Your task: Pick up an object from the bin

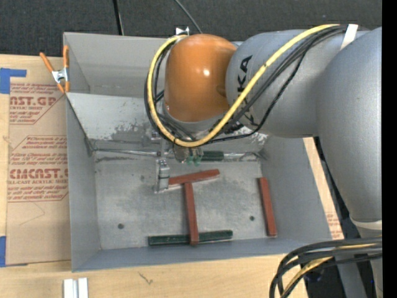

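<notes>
The hand (163, 177) hangs low in the bin (124, 216). A red stick (197, 177) lies just beside it, on the arm's side. Whether the hand is open or closed cannot be told.

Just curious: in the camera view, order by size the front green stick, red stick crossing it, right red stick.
Largest: front green stick
red stick crossing it and right red stick: too alike to rank

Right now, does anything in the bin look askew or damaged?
Nothing looks damaged. A long red stick lies across the green stick by the near wall, and a tilted red stick sits at its far end, T-like.
</notes>
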